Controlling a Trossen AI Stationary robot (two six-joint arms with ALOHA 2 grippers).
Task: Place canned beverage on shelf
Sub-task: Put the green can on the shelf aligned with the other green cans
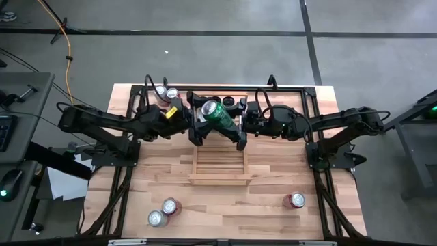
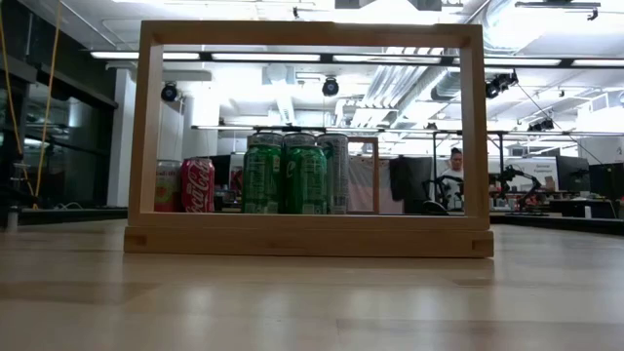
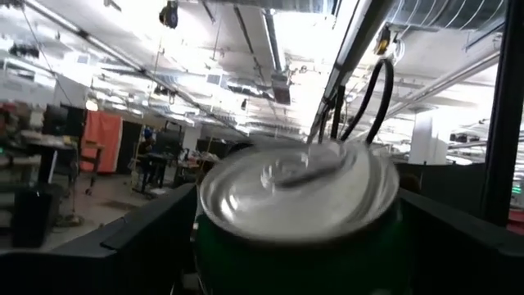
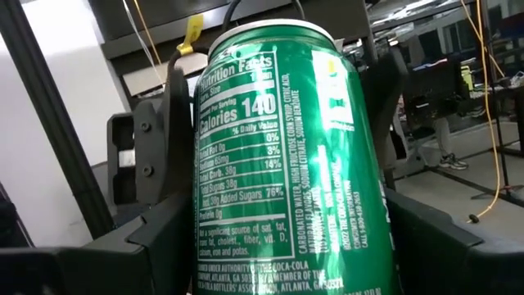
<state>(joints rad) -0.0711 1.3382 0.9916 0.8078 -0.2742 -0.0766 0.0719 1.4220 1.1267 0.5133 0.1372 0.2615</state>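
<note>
green can (image 1: 220,115) above shelf (image 1: 218,179) far end; right gripper (image 1: 239,130) clamped on it, left gripper (image 1: 196,130) fingers apart. risk: can tilts, slips, misses shelf.

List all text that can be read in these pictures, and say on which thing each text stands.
"Nutrition Facts": green can, held by the right gripper.
"Calories 140": same can.
"Added Sugars 38g": same can.
"Carbonated water, high fructose corn syrup": same can, partly legible.
"Coca-Cola": red can beside the shelf.
The same can's fine print is too small to read.
Green cans on the shelf: lettering too blurred.
</note>
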